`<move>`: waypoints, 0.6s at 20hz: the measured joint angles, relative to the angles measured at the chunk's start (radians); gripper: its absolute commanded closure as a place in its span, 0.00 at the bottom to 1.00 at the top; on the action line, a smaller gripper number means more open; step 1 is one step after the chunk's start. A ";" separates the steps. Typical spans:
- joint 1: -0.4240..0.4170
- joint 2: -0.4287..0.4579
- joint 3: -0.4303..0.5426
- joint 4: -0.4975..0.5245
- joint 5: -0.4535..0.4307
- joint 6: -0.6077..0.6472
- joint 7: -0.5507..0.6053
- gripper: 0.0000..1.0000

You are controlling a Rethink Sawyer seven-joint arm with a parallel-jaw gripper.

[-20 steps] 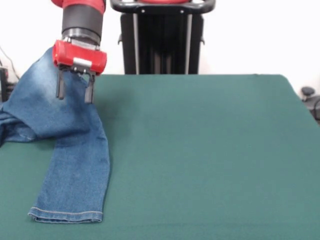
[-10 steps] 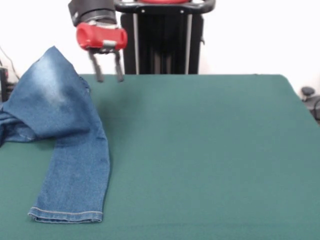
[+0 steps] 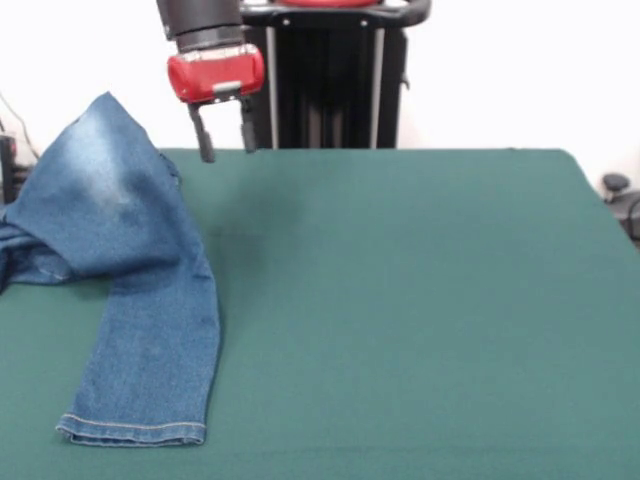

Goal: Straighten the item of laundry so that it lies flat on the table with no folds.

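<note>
The item of laundry (image 3: pixel 120 270), a pair of blue denim jeans, lies at the left of the table (image 3: pixel 420 300). One leg runs down to a hemmed end near the front edge. The upper part is bunched and peaks in a faded pale fold by the far left edge, with more denim spilling off the left side. My gripper (image 3: pixel 228 145) hangs open in the air to the right of that peak, above the table's far edge. Nothing is between its two dark fingers (image 3: pixel 206 143), and it does not touch the jeans.
The black pedestal (image 3: pixel 325 80) stands behind the table's far edge, just right of the gripper. A small dark object (image 3: pixel 615 185) sits off the table at the right.
The gripper moved to the right, away from the cloth. The jeans stayed where they lay.
</note>
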 measured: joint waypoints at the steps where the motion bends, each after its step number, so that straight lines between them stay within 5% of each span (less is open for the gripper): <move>1: -0.006 0.002 0.000 0.000 0.001 0.016 0.033 0.00; 8: -0.084 -0.012 -0.005 0.000 0.127 0.126 0.073 0.00; 12: -0.118 -0.019 -0.034 0.000 0.289 0.156 0.055 0.00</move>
